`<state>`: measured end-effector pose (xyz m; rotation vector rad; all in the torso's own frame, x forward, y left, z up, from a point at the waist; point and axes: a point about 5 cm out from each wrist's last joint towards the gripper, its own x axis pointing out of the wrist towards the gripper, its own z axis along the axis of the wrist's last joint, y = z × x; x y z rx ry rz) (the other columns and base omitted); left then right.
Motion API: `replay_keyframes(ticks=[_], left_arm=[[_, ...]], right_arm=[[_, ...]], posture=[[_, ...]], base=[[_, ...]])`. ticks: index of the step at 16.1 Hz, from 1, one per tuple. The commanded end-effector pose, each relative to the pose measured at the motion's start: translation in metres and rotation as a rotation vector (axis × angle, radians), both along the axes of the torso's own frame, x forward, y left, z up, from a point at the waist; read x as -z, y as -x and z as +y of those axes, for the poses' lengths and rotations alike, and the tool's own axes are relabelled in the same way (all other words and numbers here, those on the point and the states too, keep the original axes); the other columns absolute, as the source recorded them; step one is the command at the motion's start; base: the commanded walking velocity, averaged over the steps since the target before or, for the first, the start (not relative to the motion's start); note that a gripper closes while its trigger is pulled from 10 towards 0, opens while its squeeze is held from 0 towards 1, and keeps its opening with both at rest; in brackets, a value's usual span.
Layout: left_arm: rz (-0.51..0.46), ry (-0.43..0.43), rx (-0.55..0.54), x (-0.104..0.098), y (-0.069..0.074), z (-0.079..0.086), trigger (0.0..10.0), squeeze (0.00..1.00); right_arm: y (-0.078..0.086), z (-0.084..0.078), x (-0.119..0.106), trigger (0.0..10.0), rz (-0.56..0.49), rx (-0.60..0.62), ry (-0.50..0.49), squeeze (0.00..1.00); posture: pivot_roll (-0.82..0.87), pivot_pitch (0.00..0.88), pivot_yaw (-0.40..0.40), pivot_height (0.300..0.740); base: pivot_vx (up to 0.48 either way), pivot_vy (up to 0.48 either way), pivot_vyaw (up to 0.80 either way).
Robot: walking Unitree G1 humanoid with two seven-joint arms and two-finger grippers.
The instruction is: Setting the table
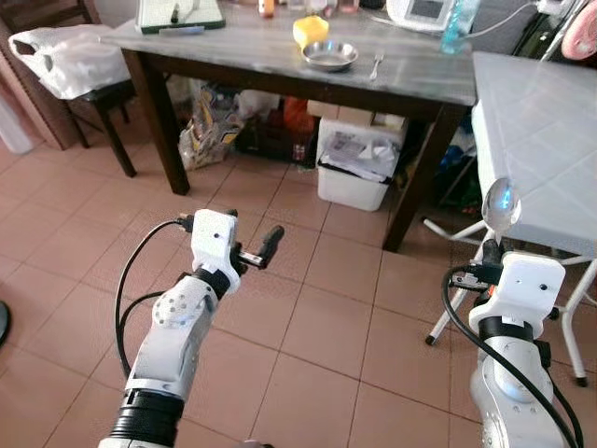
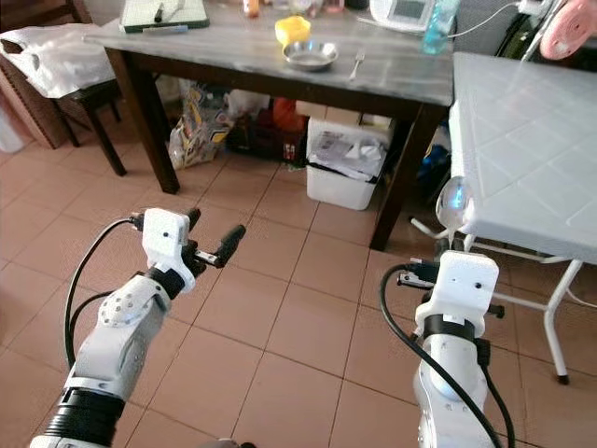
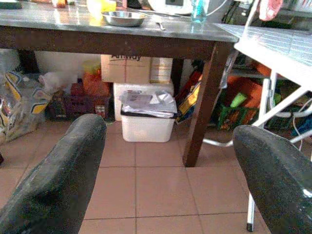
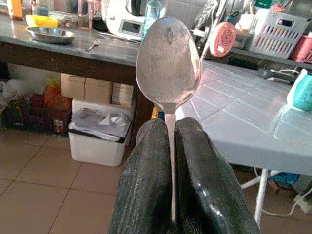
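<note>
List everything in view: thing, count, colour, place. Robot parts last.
Spoon: one, silver, upright in the right gripper.
Metal bowl: one, silver, on the dark table.
Fork: one, silver, just right of the bowl.
Yellow container: one, behind the bowl.
Dark table: one, grey top on dark legs, ahead.
White table: one, right of the dark table.
Bin: one, white, under the dark table.
Floor: reddish tiles.
Left gripper: black fingers open, over the floor.
Right gripper: black fingers shut on the spoon handle.
</note>
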<state>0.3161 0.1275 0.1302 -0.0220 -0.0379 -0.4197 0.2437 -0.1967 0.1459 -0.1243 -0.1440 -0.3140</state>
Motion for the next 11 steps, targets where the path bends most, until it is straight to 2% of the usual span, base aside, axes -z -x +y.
replay_keyframes(ticks=[1, 7, 11], left_arm=[[-0.021, 0.001, 0.016, -0.005, 0.0, -0.001, 10.0, 0.0], [-0.012, 0.008, 0.038, -0.003, 0.001, -0.005, 10.0, 0.0], [0.004, 0.013, 0.068, 0.002, 0.008, -0.012, 10.0, 0.0]], right_arm=[[-0.001, -0.001, -0.004, 10.0, -0.016, -0.001, 0.008, 0.0], [-0.002, -0.002, -0.005, 10.0, -0.018, 0.0, 0.018, 0.0], [0.0, -0.002, -0.004, 10.0, -0.017, 0.003, 0.019, 0.0]], posture=[[0.19, 0.121, -0.021, 0.74], [0.19, 0.114, -0.021, 0.74], [0.19, 0.117, -0.017, 0.74]], base=[[0.349, 0.0, 0.0], [0.371, 0.0, 0.0], [0.378, 0.0, 0.0]])
